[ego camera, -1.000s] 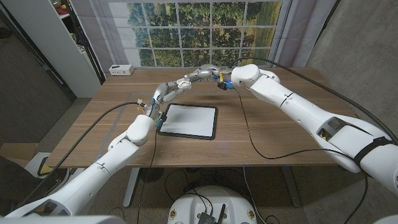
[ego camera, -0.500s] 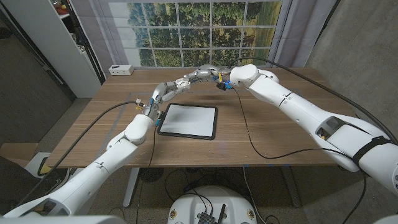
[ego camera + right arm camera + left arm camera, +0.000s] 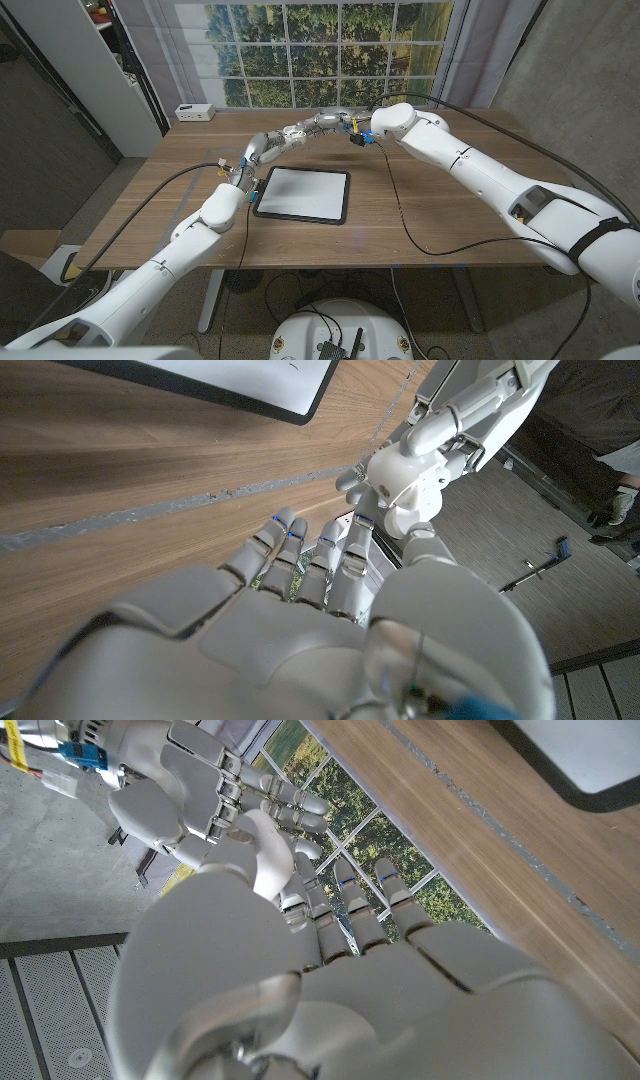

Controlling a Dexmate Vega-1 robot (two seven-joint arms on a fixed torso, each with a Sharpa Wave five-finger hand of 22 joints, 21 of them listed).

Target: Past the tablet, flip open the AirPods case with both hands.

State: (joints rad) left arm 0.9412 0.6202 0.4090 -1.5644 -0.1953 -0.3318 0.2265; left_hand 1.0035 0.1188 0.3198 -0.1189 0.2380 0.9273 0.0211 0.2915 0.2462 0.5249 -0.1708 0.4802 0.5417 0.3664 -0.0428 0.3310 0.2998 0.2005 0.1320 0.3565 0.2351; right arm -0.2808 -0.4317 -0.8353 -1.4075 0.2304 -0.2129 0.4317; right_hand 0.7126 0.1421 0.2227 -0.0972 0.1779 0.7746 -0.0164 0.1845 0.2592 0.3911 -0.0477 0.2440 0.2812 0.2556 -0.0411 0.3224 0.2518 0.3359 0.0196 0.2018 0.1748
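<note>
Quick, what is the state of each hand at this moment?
Left hand: meets the right hand past the tablet; cannot be told what it holds.
Right hand: fingers curled toward the left hand; cannot be told.

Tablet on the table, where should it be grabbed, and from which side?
Probably by its right short edge, coming in from the robot's right. The tablet lies flat, screen up, so only a thin edge offers a pinch. The left arm runs close along its left edge, while the right edge has bare table beside it.
</note>
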